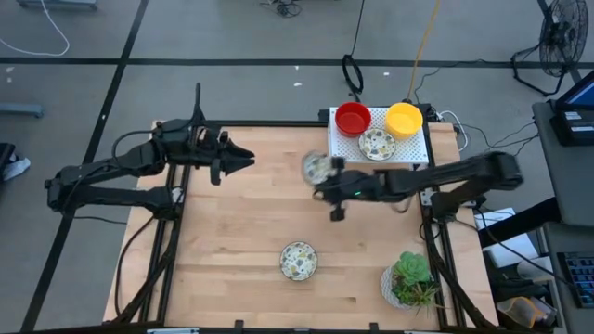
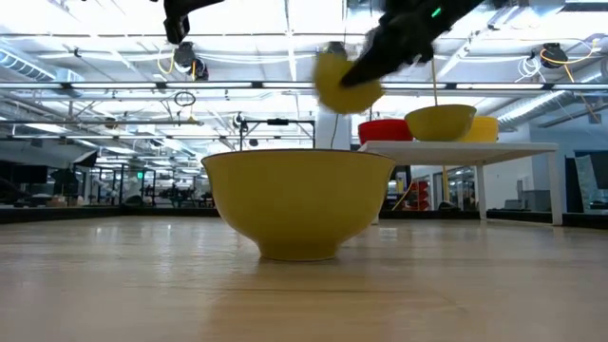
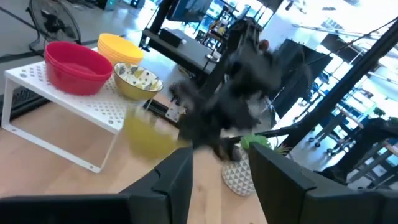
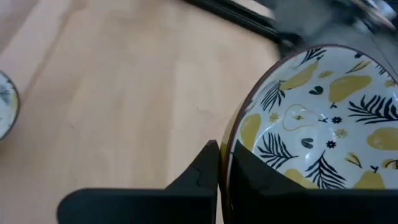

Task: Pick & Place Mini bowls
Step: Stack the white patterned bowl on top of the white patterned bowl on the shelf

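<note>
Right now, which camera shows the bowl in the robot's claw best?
The right wrist view: the held bowl fills most of its right half, pear pattern sharp, rim pinched in the right gripper. From above it is a small blur; the low view and left wrist view show a yellow smear.

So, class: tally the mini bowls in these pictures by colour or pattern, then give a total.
Plain red bowls: 2
Plain yellow bowls: at least 2
Patterned bowls: 3, on the rack, on the table, in the right end effector
Total: at least 7
</note>
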Controlling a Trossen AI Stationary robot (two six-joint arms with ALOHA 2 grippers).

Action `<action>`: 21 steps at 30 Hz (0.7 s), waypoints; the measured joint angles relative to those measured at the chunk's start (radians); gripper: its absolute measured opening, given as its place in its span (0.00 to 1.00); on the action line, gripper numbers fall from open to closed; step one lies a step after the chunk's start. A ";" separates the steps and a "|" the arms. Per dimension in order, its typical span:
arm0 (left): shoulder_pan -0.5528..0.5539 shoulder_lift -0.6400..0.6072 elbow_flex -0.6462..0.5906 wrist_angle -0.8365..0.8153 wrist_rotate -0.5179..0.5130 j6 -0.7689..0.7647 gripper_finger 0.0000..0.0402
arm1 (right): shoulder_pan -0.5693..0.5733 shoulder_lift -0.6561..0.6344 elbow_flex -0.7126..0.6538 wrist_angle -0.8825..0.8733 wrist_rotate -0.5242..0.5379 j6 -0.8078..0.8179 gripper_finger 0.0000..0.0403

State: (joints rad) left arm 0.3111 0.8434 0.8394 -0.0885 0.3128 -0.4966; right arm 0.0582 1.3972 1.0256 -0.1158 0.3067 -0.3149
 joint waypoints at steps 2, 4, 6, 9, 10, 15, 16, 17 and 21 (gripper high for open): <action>0.000 0.001 0.000 0.001 0.000 0.018 0.39 | -0.013 -0.094 0.000 -0.095 0.048 0.067 0.02; 0.000 0.002 0.000 -0.004 0.000 0.028 0.38 | -0.035 -0.179 0.000 -0.182 0.084 0.154 0.02; 0.000 0.003 0.000 -0.023 0.000 0.030 0.37 | -0.066 -0.247 -0.001 -0.291 0.116 0.238 0.02; 0.000 0.003 0.000 -0.046 -0.001 0.046 0.37 | -0.114 -0.334 -0.002 -0.370 0.120 0.310 0.02; 0.000 0.003 0.000 -0.054 -0.001 0.054 0.37 | -0.130 -0.357 -0.002 -0.388 0.119 0.328 0.02; 0.000 0.003 0.000 -0.079 -0.004 0.073 0.37 | -0.196 -0.408 0.000 -0.496 0.111 0.389 0.02; 0.000 0.003 0.000 -0.082 -0.007 0.072 0.37 | -0.207 -0.411 0.000 -0.518 0.111 0.404 0.02; 0.000 0.003 0.000 -0.082 -0.008 0.072 0.37 | -0.217 -0.411 0.000 -0.543 0.111 0.417 0.02; 0.000 0.003 0.000 -0.081 -0.008 0.072 0.37 | -0.251 -0.394 -0.001 -0.624 0.107 0.449 0.02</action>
State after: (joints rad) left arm 0.3115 0.8460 0.8394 -0.1699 0.3046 -0.4244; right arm -0.1929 1.0037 1.0248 -0.7403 0.4138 0.1339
